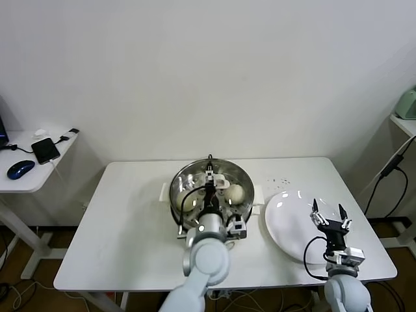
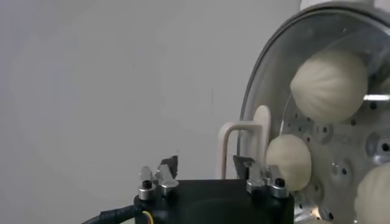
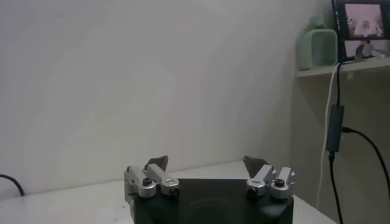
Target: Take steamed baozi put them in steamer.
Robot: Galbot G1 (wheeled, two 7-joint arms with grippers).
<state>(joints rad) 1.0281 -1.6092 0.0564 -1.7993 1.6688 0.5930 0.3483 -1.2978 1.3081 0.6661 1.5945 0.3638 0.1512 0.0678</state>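
Fingers of our left gripper (image 1: 210, 174) are standing apart, holding nothing, over the steamer (image 1: 180, 184) at the table's (image 1: 123, 221) middle. We are seeing three steamed baozi (image 2: 329, 84) sitting on its perforated tray, pinched tops up, one (image 2: 289, 160) just beside our fingertip. Our right gripper (image 1: 329, 214) is hanging open above the white plate (image 1: 289, 224)

Bright, even indoor light.
We see glare on the plate (image 1: 292, 221) and steamer (image 1: 185, 179); soft shadows, wrist views slightly hazy.
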